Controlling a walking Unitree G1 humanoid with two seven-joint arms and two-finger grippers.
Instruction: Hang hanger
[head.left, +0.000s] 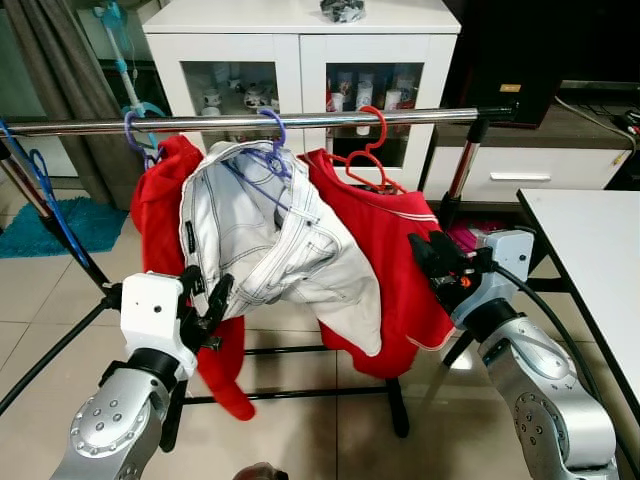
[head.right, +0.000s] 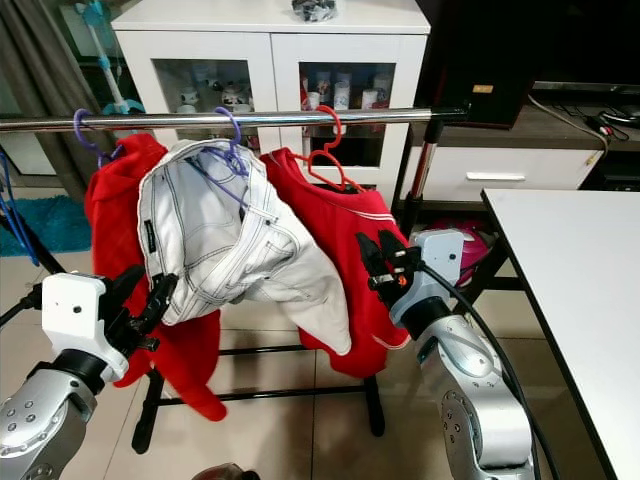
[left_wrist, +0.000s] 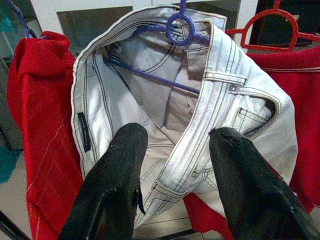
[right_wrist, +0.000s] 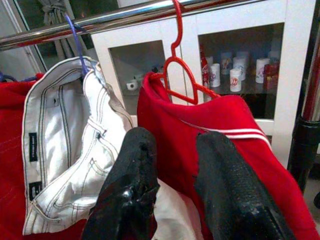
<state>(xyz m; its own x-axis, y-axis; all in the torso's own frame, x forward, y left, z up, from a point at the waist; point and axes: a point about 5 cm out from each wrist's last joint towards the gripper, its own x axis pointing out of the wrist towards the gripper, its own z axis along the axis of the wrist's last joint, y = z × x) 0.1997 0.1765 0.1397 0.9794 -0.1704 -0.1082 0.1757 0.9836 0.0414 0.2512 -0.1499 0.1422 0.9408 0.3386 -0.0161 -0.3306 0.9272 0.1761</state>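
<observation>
A tiled room with a white cabinet (head.left: 300, 60) behind a metal rail (head.left: 250, 122), and a white bench (head.left: 590, 250) on the right.

The left gripper (head.left: 205, 300) has its jaws spread apart and holds nothing. They sit just by the low edge of the white jeans (head.left: 270, 240). The right gripper (head.left: 440, 262) also has its jaws apart and empty, right by the side of the red top (head.left: 385, 250).

The jeans hang on a purple hanger (head.left: 272, 150), and its hook is already over the rail. The red top hangs on a red hanger (head.left: 368, 150), hooked on the rail too. Another red cloth (head.left: 160, 210) hangs at the left end on a second purple hook (head.left: 135, 135).

I think the hanger is light, thin and stiff, and a bit slippery. The jeans are soft and heavier, so they could tip it. The best place to hold looks like the neck under the hook.

The left wrist view shows the purple bar inside the jeans' waist. The right wrist view shows the red hook on the rail and cups in the cabinet. The eye views show the whole rack, its legs and both arms.
</observation>
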